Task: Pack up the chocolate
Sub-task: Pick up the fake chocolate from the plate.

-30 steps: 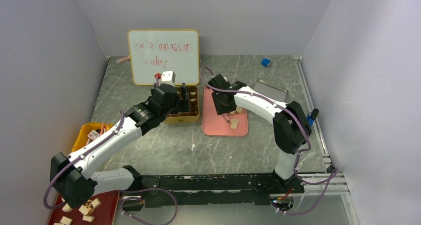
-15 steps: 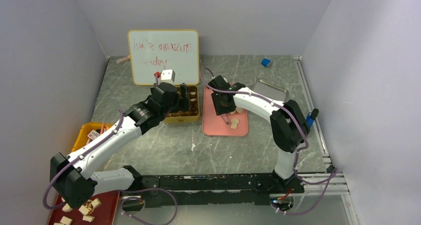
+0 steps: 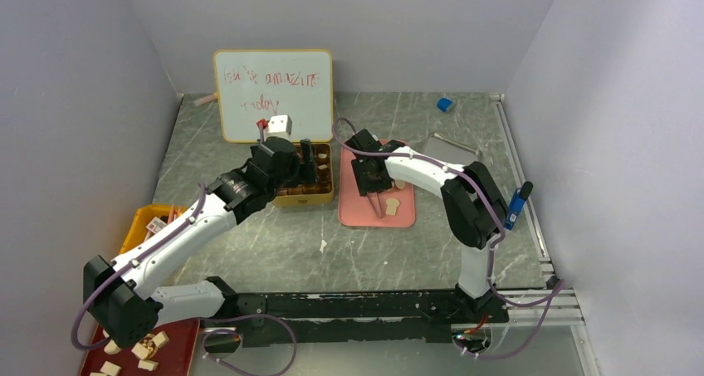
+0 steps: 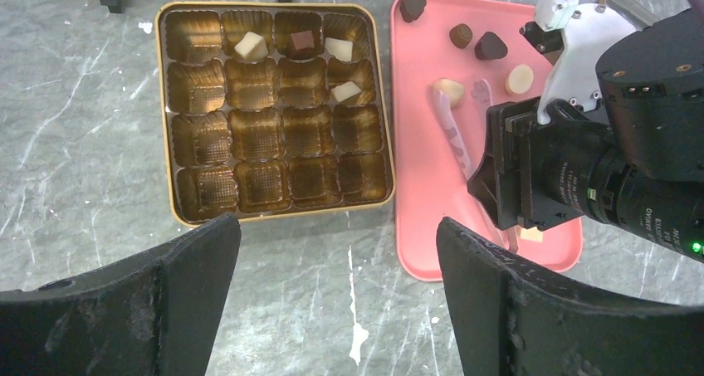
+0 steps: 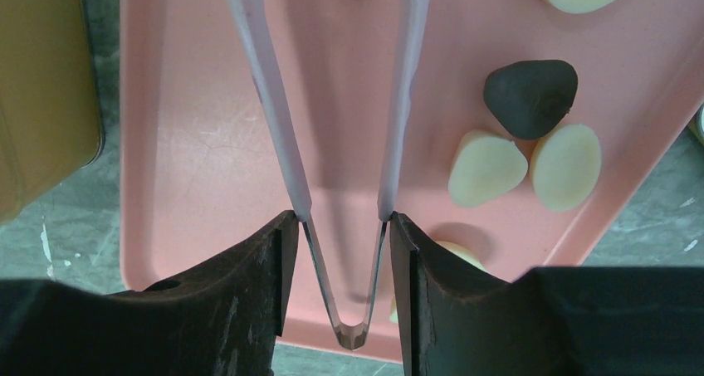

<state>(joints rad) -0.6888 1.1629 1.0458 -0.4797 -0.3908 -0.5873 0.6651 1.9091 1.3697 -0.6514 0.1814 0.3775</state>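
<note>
A gold box [image 4: 184, 195] with several cups holds three tan chocolates [image 4: 250, 46] and one dark one [image 4: 304, 41] in its far rows. More chocolates lie on the pink tray [image 4: 423, 227]: dark ones [image 4: 491, 46] and tan ones [image 4: 520, 79]. My right gripper [image 5: 340, 227] is shut on lilac tongs [image 5: 274, 102], whose open tips point across the tray near a tan piece [image 4: 449, 88]. A dark piece [image 5: 531, 96] and tan pieces [image 5: 486, 167] lie to their right. My left gripper [image 4: 336, 227] is open and empty above the table, in front of the box.
A whiteboard [image 3: 272, 94] stands behind the box [image 3: 292, 198]. A metal tray [image 3: 452, 149] and a blue item [image 3: 446, 104] lie at the back right. A yellow bin [image 3: 145, 227] and a red tray of beige chunks [image 3: 141, 351] are at the near left.
My right arm has come down a little and its elbow has swung in, with the tongs still in its grip over the pink tray. The left arm has hardly moved.
</note>
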